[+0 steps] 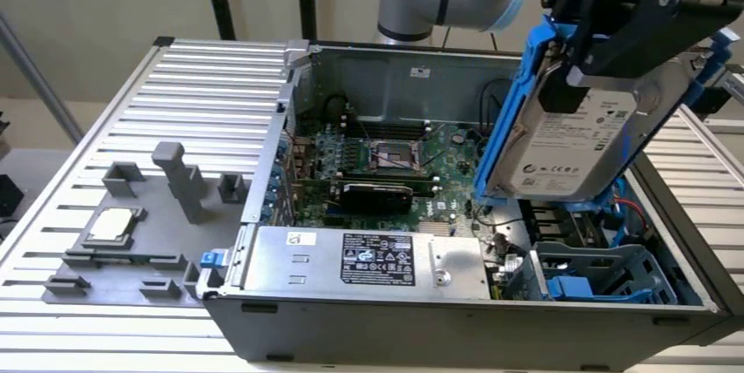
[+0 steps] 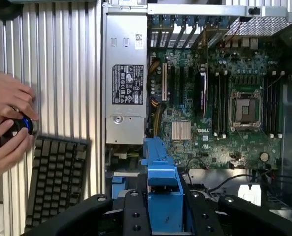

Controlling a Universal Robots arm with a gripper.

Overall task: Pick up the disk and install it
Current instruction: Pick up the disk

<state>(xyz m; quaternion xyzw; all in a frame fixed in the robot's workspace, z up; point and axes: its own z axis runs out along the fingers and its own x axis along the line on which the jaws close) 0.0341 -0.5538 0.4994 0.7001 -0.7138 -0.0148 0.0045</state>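
disk (image 1: 576, 142) held above case (image 1: 465, 316), motherboard (image 1: 448, 148) inside

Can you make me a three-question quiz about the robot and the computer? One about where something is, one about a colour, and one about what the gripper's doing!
1. Where is the disk?
A) on the floor
B) in the air over the open case
C) under the case

2. What colour are its rails?
A) red
B) yellow
C) blue

3. The gripper is:
A) shut on the disk
B) open and empty
C) shut and empty

Answers:
1 B, it hangs tilted above the case.
2 C, blue plastic frames it.
3 A, it clamps the disk's top end.
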